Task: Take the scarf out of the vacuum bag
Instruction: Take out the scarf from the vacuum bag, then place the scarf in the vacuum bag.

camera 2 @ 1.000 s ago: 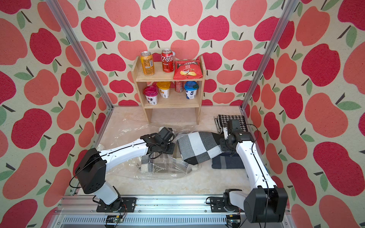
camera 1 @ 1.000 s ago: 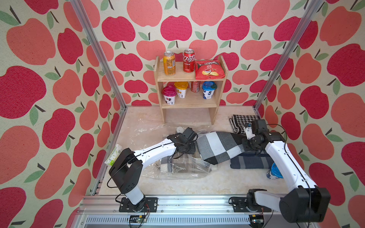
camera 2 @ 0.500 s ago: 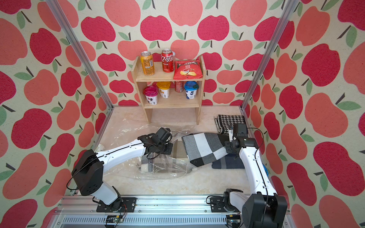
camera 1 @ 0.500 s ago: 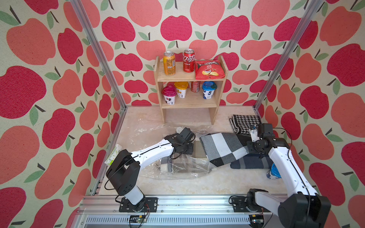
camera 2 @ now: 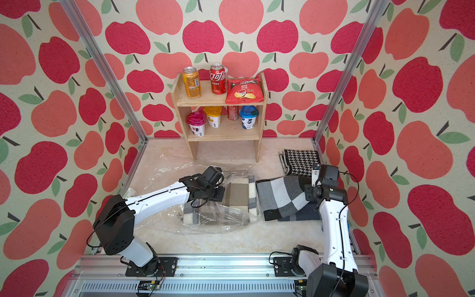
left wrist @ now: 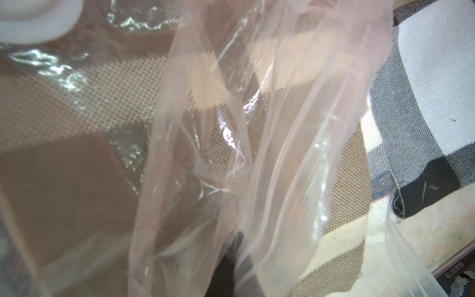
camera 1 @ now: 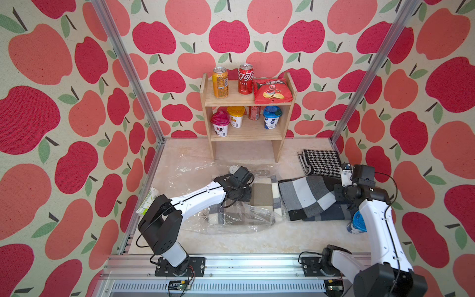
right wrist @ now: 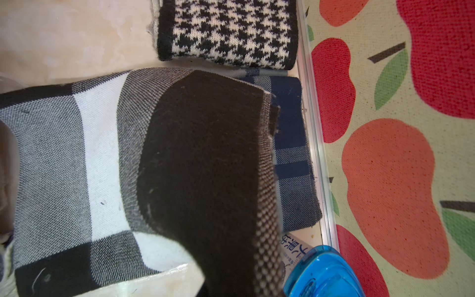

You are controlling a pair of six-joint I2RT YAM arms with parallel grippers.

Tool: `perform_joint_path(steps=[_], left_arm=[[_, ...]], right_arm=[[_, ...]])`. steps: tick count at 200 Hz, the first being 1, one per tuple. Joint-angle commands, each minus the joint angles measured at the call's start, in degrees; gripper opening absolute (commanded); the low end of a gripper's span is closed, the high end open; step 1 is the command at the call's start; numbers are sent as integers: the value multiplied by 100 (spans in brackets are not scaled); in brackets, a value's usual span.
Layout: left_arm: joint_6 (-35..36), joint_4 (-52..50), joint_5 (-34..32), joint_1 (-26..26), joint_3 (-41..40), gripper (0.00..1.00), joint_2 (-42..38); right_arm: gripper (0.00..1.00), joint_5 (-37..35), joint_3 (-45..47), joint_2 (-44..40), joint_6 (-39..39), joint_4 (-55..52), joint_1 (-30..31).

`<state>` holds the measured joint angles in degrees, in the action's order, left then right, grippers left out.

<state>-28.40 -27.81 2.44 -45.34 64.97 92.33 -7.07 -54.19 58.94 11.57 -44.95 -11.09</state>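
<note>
Scarf (camera 1: 305, 198) in right tool (camera 1: 338, 193); three other scarves (camera 1: 321, 160); one vacuum bag (camera 1: 192, 167).

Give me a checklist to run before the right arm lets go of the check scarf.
1. Bag pinned: ok, the left gripper is shut on the vacuum bag.
2. Grip on the load: ok, the right gripper is shut on the grey check scarf.
3. Scarf clear of the bag mouth: ok in both top views, though its corner lies close beside the plastic.
4. Bare floor beneath it: not ok, its held end lies over the navy scarf.
5. Bag emptied: not ok, the beige scarf lies in it.
6. Right arm's clearance from the blue-capped bottle: cannot tell.
</note>
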Motion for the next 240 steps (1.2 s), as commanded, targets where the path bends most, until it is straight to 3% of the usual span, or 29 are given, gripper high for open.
perform_joint_path(steps=[1, 60, 138, 202, 240], left_arm=[[71, -105, 3, 41, -70, 0, 35], [59, -108, -6, 42, -72, 0, 30], [38, -113, -20, 43, -106, 0, 13], [53, -127, -14, 31, -69, 0, 2], [24, -86, 11, 30, -125, 0, 3]], right_arm=[[0, 261, -37, -195, 44, 335, -69], [0, 552, -365, -252, -105, 444, -99], [0, 1137, -505, -58, 20, 577, -1018], [0, 1076, -342, -3, 21, 899, -1339], [0, 1383, -230, 62, -216, 1135, -1593]])
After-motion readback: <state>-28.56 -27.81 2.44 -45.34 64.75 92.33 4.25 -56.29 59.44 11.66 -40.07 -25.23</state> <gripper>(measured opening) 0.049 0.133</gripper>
